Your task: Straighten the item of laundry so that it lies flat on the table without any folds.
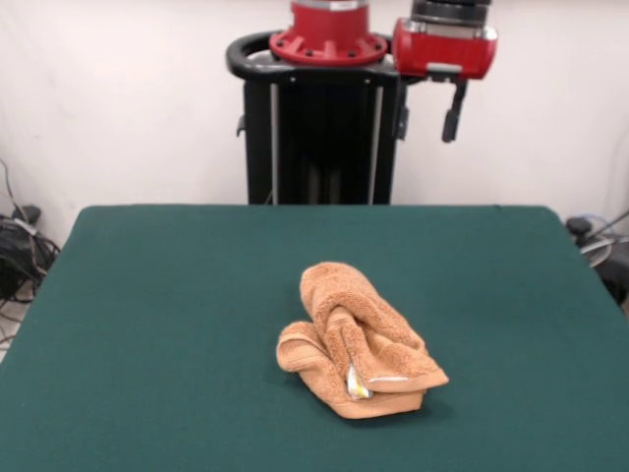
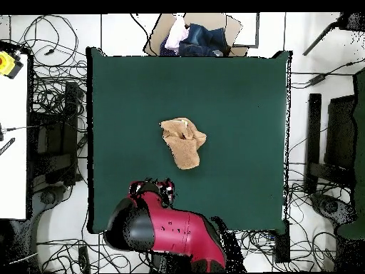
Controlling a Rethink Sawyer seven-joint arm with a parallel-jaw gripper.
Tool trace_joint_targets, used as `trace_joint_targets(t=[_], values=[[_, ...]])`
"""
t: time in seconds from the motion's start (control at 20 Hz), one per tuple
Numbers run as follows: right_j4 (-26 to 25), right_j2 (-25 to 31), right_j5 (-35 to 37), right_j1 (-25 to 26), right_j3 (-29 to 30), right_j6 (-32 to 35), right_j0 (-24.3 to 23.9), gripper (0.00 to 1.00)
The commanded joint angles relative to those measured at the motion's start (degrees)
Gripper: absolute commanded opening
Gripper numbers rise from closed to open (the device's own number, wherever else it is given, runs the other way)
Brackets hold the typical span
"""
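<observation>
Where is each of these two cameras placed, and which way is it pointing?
Front view: across the table from the robot, facing its black pedestal; the red arm shows at the top.
Overhead view: above the table, looking straight down; the red and black arm fills the bottom.
Shared: both show the crumpled orange-tan towel on the green table, turned half round between them.

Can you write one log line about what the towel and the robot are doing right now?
towel: crumpled, folded over itself, mid-table | label: showing at front | arm: drawn back, away from towel | gripper: in view | task: not done
</observation>
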Motion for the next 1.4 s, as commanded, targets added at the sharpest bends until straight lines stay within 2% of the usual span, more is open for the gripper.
trace_joint_targets(t=[0.05, 0.3, 0.6, 0.8, 1.0, 1.4], values=[[-1.6, -0.4, -4.0, 3.8, -2.0, 9.8, 0.4, 1.0], [-0.5, 1.4, -7.1, 4.9, -2.8, 10.5, 0.0, 1.0], [-0.3, -0.3, -13.9, 9.1, -3.4, 12.1, 1.4, 1.0], [-0.3, 0.8, -19.7, 11.7, -2.7, 12.8, 0.1, 1.0], [0.5, 1.1, -21.3, 12.9, -3.4, 12.4, -0.3, 1.0], [4.2, -1.3, -27.2, 15.0, -4.3, 14.3, 2.0, 1.0]])
